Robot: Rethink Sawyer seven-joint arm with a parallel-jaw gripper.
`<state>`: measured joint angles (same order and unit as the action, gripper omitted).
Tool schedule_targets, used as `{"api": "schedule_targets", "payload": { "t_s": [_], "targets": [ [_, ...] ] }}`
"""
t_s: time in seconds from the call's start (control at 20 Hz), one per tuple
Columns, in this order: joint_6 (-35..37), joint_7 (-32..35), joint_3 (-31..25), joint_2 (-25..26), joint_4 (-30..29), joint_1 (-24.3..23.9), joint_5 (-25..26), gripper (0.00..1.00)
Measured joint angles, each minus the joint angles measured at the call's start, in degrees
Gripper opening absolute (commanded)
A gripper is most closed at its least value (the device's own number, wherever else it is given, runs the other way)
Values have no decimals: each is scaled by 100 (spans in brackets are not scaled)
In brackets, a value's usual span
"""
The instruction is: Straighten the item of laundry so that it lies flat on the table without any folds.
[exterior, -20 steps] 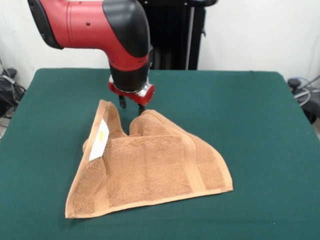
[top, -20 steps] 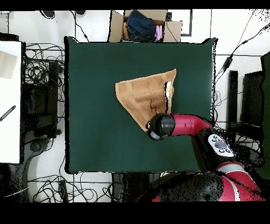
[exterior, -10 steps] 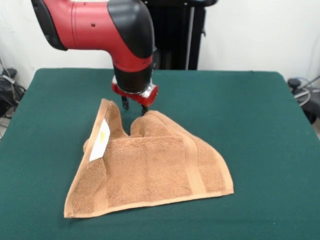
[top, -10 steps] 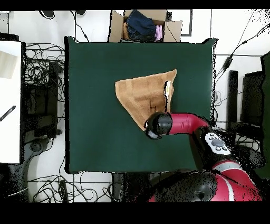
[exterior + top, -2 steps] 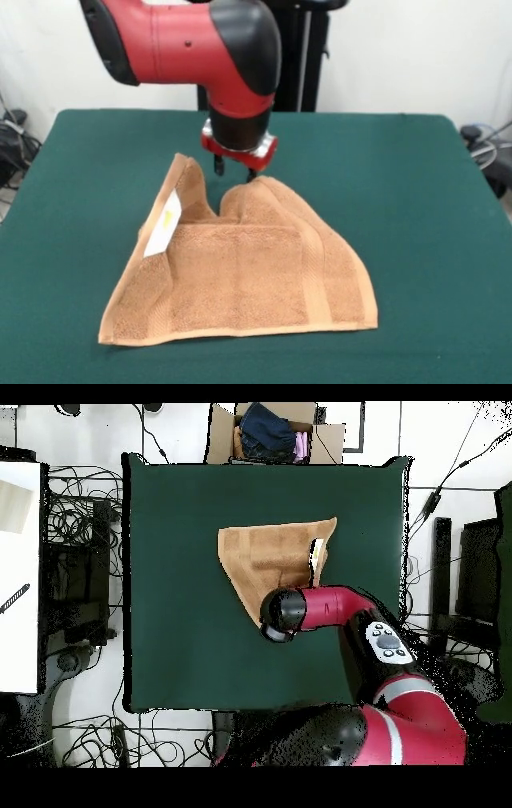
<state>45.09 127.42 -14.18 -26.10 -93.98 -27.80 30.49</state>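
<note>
- The tabletop (image 5: pixel 416 184) is covered in a dark green felt-like cloth; a white wall is seen behind it, and tangled cables (image 5: pixel 75 524) lie on the floor beside it.
- A cardboard box (image 5: pixel 275 432) holding dark clothing is set at the tabletop's edge in the overhead view.
- The towel (image 5: pixel 248 276) is an orange-tan terry piece, folded into a roughly triangular shape with two raised peaks just under the jaws (image 5: pixel 235 170).
- A woven border band (image 5: pixel 314 276) runs across the pile to one side of the jaws.
- A small white label (image 5: pixel 163 224) with faint yellow print, unreadable, is seen on the turned-up flap to the other side.
- The jaws are lowered at the towel's upper fold; they are apart.
</note>
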Motion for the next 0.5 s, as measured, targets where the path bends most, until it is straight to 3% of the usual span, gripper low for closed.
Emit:
{"api": "schedule_targets", "payload": {
  "t_s": [0.3, 0.5],
  "targets": [
    [1009, 0, 2, -212, 193, 79, -83, 100],
    [1178, 0, 2, -321, 267, 78, -83, 100]
  ]
}}
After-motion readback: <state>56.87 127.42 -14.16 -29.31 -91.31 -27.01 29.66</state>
